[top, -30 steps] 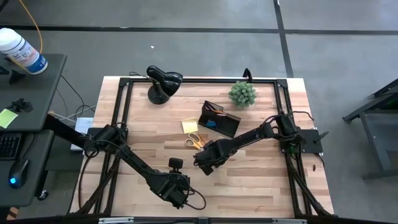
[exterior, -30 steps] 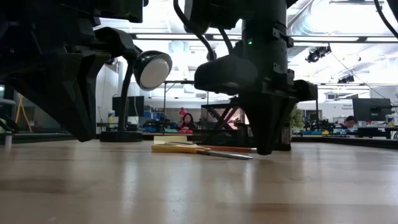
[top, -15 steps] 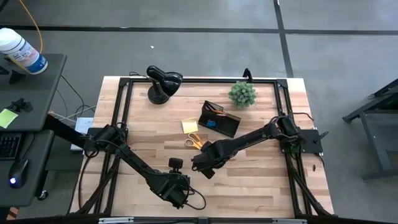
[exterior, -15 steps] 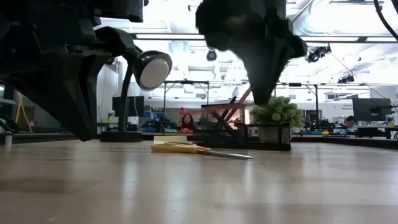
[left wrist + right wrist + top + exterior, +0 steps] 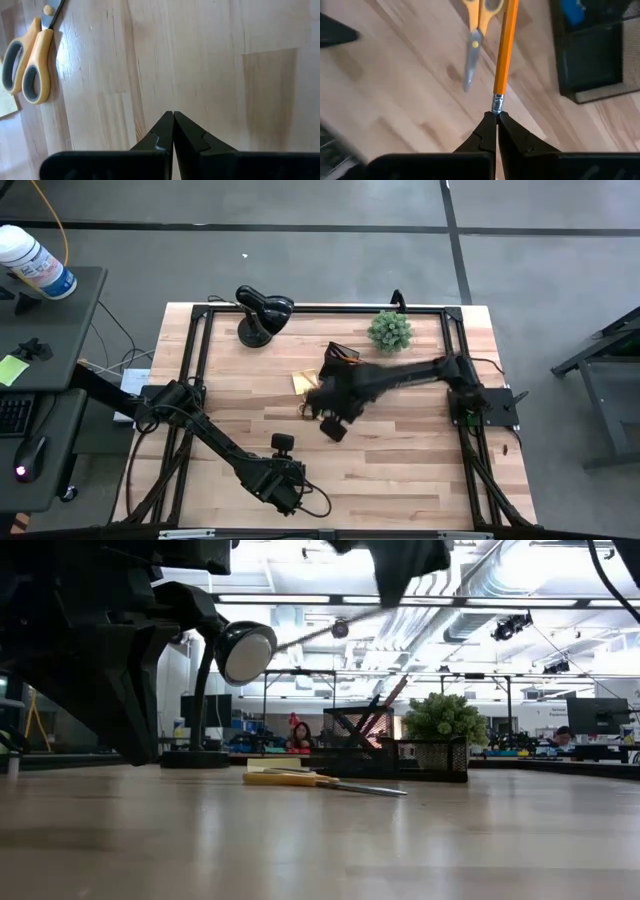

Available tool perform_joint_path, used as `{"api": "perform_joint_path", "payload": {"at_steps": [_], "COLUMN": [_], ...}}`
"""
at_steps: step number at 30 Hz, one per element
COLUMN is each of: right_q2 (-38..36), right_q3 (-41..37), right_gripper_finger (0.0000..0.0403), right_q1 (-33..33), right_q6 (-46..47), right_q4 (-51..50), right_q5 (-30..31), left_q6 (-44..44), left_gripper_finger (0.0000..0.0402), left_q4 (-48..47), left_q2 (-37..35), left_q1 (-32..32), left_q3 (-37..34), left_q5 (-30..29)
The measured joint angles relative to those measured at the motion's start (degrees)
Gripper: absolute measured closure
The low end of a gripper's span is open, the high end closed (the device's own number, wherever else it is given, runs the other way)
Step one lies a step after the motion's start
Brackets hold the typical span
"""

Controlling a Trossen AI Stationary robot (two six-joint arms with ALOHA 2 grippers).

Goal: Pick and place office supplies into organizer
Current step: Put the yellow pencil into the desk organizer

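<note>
The wooden table (image 5: 400, 470) carries two dark arms, seen from directly overhead. The right arm (image 5: 400, 377) reaches from the 3 o'clock edge across to the middle of the table, raised above the surface, its tip over the spot just beside the organizer (image 5: 358, 372), a black mesh caddy that stands a little toward 12 o'clock from centre. The left arm (image 5: 205, 435) stretches from the 9 o'clock edge down toward 6 o'clock, low near the table.

A black desk lamp (image 5: 260, 313) stands toward 11 o'clock, and a small green potted plant (image 5: 389, 331) toward 1 o'clock, just beyond the organizer.

The right end effector (image 5: 496, 116) has its fingers pressed together on the eraser end of an orange pencil (image 5: 505, 50), which points out ahead of it over the table. Below it in the wrist view lie the orange-handled scissors (image 5: 479, 30) flat on the wood, with the organizer's black compartments near them and a small blue item (image 5: 571, 11) inside one of them.

The left end effector (image 5: 173, 120) is pressed together with nothing between its fingers, hovering over bare wood, the scissors well apart from it.

A yellow sticky-note pad (image 5: 301, 381) lies at the organizer's 9 o'clock side, partly covered by the right arm. From table height the scissors lie in front of the pad and the organizer.
</note>
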Motion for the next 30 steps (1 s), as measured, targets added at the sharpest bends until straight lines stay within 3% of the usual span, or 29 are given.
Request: {"api": "perform_joint_path", "payload": {"at_steps": [4,9,21,26,30], "right_q2": [-3.66,-9.13,-15.02,-15.0,-15.0], "right_q3": [3.53,1.53,-12.41,-17.19,-19.64], "right_gripper_finger": [0.0402,0.0402,0.0402,0.0402,0.0402], "right_q1": [-4.59,-11.68,-25.05,-28.83,-31.78], "right_q6": [-1.04,-0.92,-8.76,-12.21,-13.59], "right_q4": [-0.22,-0.55,-0.71,-0.63,-0.61], "right_q5": [-2.27,-6.33,-35.33,-43.7,-46.74], "left_q6": [-0.34,-0.95,-1.43,-1.43,-1.45], "left_gripper_finger": [0.0401,0.0401,0.0401,0.0401,0.0401], "left_q4": [-0.25,-0.1,-0.1,-0.11,-0.1], "left_q2": [0.0,0.0,-0.02,-0.02,-0.02], "left_q1": [-0.28,-0.82,-1.1,-1.1,-1.1], "left_q3": [0.02,0.02,0.02,0.02,0.02], "left_q5": [0.02,-0.01,-0.68,-0.68,-0.57]}}
